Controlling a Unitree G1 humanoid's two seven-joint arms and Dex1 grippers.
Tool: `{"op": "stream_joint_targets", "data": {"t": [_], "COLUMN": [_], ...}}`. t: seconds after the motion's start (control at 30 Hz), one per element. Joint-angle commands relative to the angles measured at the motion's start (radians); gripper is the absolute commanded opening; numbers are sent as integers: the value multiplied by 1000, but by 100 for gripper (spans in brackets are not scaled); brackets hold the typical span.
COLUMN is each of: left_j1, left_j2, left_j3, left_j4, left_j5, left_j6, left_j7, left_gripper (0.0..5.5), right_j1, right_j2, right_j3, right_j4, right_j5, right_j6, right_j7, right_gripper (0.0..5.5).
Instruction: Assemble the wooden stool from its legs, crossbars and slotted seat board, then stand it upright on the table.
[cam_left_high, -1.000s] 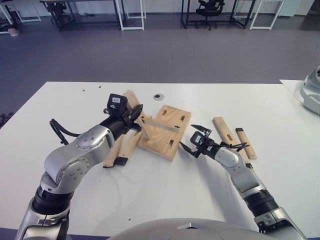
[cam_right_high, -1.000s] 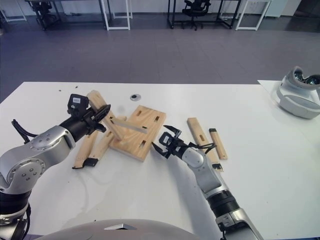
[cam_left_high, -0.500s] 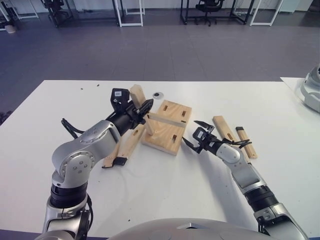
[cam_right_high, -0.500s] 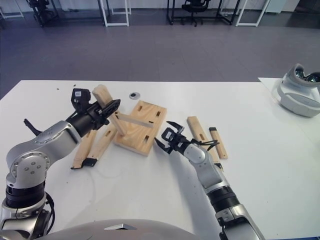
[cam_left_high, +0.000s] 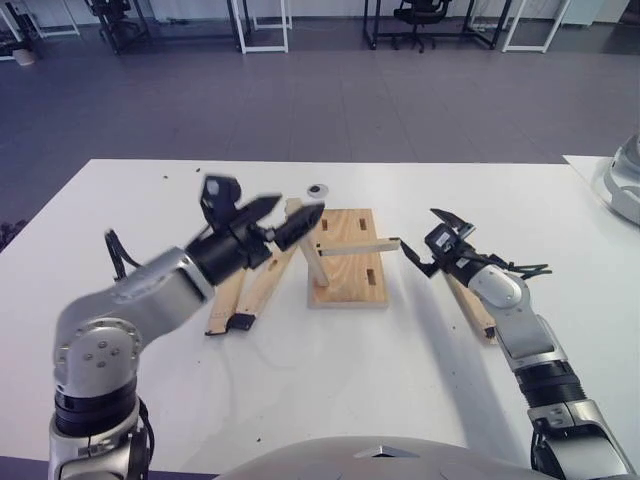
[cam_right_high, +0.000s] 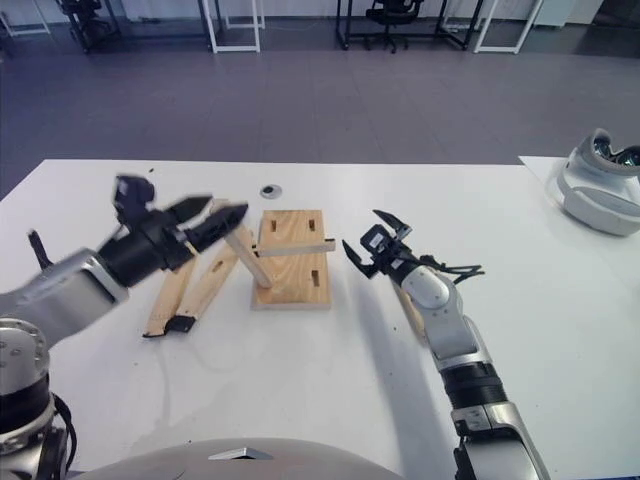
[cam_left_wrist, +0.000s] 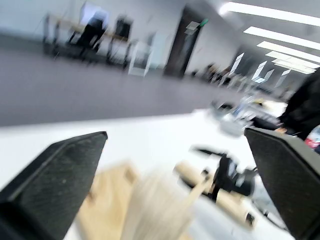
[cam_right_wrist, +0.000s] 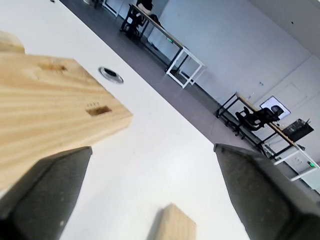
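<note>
One seat board (cam_left_high: 350, 262), two legs (cam_left_high: 262, 286) lying left, one leg (cam_left_high: 466, 298) right

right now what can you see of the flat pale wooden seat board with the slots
The pale wooden seat board is a rectangular slab with visible grain and small slots cut in its top. It lies flat on the white table. A wooden leg joined to a crossbar leans over it, foot at its left edge.
</note>
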Motion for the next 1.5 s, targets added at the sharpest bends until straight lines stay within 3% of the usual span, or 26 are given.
{"op": "stream_joint_targets", "data": {"t": [0.03, 0.1, 0.23, 0.53, 0.97, 1.1, 1.17, 1.3, 1.4, 1.5], "left_j1": [-103, -55, 135, 289, 322, 288, 233, 29, -206, -337], "left_j2": [68, 58, 117, 84, 89, 88, 38, 10, 17, -16], "left_j3": [121, 124, -122, -380, -486, -455, -370, -210, -219, -268], "left_j4": [76, 190, 266, 331, 493, 475, 461, 535, 641, 651], "left_j5": [17, 205, 587, 783, 1082, 1148, 1108, 1056, 1086, 1092], "left_j6": [-113, -180, -193, -89, -137, -172, -194, -361, -509, -585], "left_j7": [3, 14, -81, -268, -414, -417, -413, -497, -610, -708], "left_gripper": [538, 538, 538, 538, 305, 240, 216, 212, 212, 212], "right_j1": [4, 13, -9, 2, -14, -19, -58, -297, -509, -644], "right_j2": [-13, -17, -25, 8, 21, 30, 51, 104, 195, 285], "right_j3": [-43, -79, -107, -55, -25, -38, -119, -285, -300, -310], "right_j4": [24, 34, 69, 86, 102, 99, 69, -73, -113, -72], "right_j5": [12, 20, 14, -1, -4, 15, 138, 617, 901, 1044], "right_j6": [11, 12, 8, 6, 6, 7, 53, 303, 514, 630], "right_j7": [-27, -52, -72, -70, -70, -73, -49, 85, 93, 40], "right_gripper": [455, 455, 455, 455, 455, 455, 455, 455, 455, 455]}}
